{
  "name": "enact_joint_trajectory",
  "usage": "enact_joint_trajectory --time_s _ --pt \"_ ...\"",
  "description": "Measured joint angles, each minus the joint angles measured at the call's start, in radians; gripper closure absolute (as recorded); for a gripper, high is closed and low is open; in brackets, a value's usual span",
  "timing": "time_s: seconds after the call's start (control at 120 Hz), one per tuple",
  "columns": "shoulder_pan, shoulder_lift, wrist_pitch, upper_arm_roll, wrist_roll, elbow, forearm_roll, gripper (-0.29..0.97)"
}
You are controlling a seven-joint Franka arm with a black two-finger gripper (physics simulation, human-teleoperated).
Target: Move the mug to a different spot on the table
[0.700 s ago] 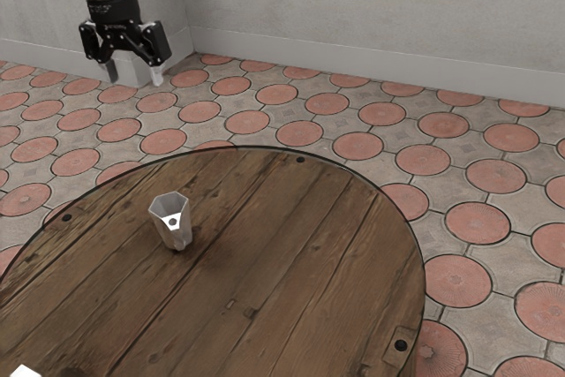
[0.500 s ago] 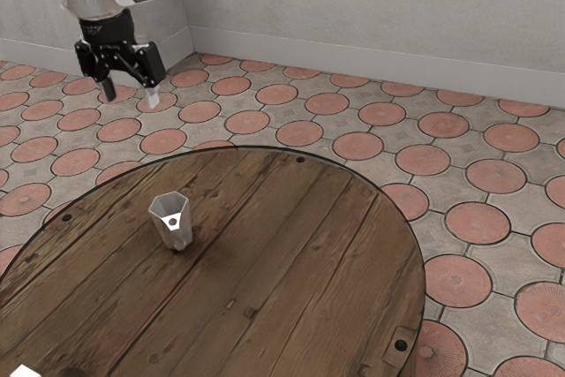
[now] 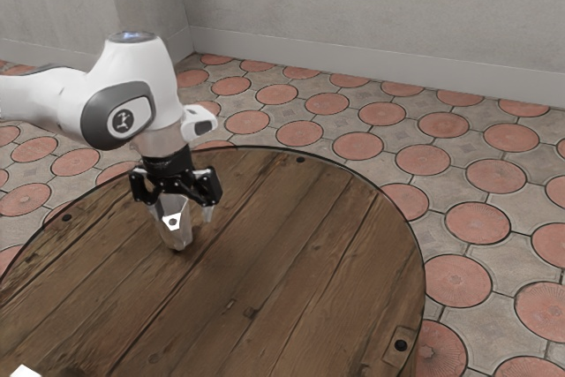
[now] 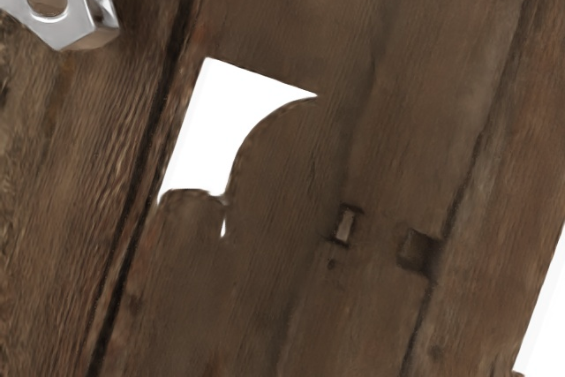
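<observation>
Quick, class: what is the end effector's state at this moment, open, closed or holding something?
End effector: open, fingers spread around the mug, not gripping it.

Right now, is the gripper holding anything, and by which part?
Nothing is held: the gripper is open, straddling the mug near its top, not closed on it.
</observation>
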Motion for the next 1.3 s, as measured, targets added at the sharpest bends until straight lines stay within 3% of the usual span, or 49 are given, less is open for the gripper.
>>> enact_joint_trajectory --time_s 0.117,0.217,0.65,0.767,1.075,1.3 --pt "0.0 0.04 0.13 0.001 -0.151 -0.017 0.133 0.02" --pt "-0.004 0.092 0.22 0.001 -0.299 -0.019 0.184 0.02" --pt "0.043 0.195 0.39 0.054 -0.784 -0.147 0.179 0.02" --pt "0.041 0.239 0.426 0.057 -0.855 -0.15 0.189 0.03" --pt "0.015 0.309 0.532 0.121 -0.943 -0.15 0.386 0.07" --pt "0.014 0.347 0.602 0.133 -0.972 -0.148 0.425 0.17"
